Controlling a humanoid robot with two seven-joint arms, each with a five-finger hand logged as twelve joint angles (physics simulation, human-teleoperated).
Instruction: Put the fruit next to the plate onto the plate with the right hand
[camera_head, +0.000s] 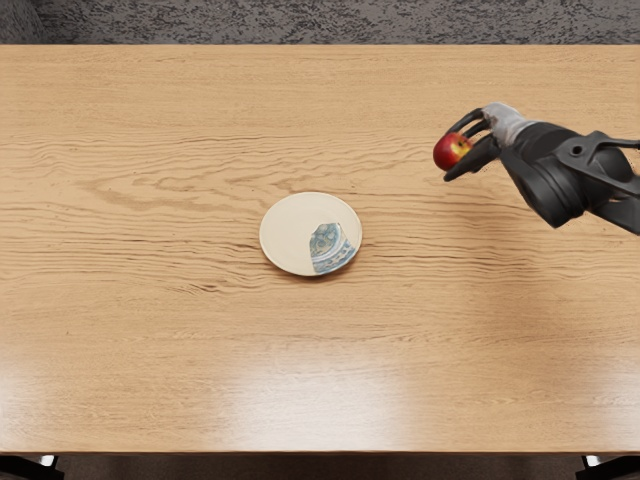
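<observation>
Table is holding plate near centre; we're gripping apple w/ right hand, fingers curling round it, well right of plate & farther back.

Red apple held, cream plate bare

The small apple, red with a yellow patch, is gripped in the curled fingers of the right hand, well apart from the plate. The round plate lies flat, with a blue-green patterned patch near its lower right rim.
</observation>
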